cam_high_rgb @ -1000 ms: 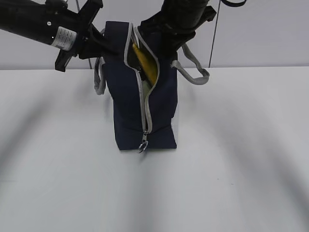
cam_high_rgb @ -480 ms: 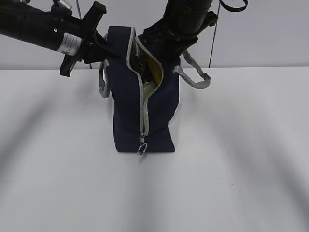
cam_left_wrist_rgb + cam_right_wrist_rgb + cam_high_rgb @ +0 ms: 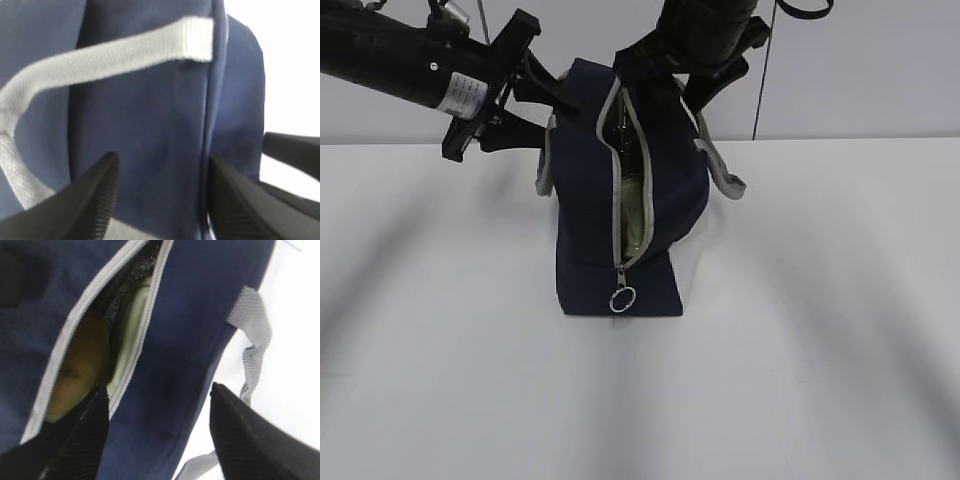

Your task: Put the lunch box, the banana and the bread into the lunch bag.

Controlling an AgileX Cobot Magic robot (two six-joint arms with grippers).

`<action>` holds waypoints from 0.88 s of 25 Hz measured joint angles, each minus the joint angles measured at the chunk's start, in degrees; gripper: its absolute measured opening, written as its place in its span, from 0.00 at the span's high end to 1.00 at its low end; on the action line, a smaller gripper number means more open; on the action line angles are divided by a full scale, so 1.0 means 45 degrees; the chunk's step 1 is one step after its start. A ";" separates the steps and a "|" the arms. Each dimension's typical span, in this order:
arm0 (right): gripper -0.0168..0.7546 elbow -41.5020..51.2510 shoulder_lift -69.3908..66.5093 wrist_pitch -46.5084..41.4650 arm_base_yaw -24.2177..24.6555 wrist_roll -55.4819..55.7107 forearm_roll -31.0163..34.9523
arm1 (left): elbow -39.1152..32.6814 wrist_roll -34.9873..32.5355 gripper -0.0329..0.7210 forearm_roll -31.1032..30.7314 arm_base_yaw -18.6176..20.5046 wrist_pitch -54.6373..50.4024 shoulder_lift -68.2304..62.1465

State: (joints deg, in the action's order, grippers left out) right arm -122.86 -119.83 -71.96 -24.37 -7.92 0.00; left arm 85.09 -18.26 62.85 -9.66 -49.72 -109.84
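Lunch bag (image 3: pixel 620 215), upright on worktop (image 3: pixel 800 350), zipper agape, lunch box (image 3: pixel 131 320) and brownish bread (image 3: pixel 75 370) inside; both end effectors spread astride its fabric; packing apparently finishing, release and withdrawal likely next.

The lunch bag (image 3: pixel 620 220) stands upright mid-table; its zipper slit is a narrow gap, already filled by the green lid of the lunch box (image 3: pixel 131 325) and a yellow-brown item beside it, so I see no room there for my pincer. My left gripper (image 3: pixel 160 200) straddles the bag's upper side panel beside the grey strap (image 3: pixel 100 55), and my right gripper (image 3: pixel 155 440) straddles the fabric next to the slit. The table (image 3: pixel 820 350) around the bag offers free passage on all sides.
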 joint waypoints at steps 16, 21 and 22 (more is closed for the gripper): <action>0.34 0.1515 0.3667 0.0000 -0.0110 -0.1371 0.1878 | 0.0619 0.0991 0.38 -0.3878 0.1008 -0.3800 0.2320; 0.34 0.3965 0.5251 0.0000 -0.0110 -0.1483 0.1895 | 0.0634 0.1288 0.39 -0.5144 0.1008 -0.4463 0.2984; 0.34 0.4522 0.5573 0.0000 -0.0110 -0.1537 0.1895 | 0.0634 0.1320 0.39 -0.5260 0.1008 -0.4485 0.3099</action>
State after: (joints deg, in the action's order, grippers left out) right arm -102.51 -94.75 -71.96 -24.86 -14.84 8.53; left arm 87.94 -12.32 39.18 -5.12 -69.91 -95.89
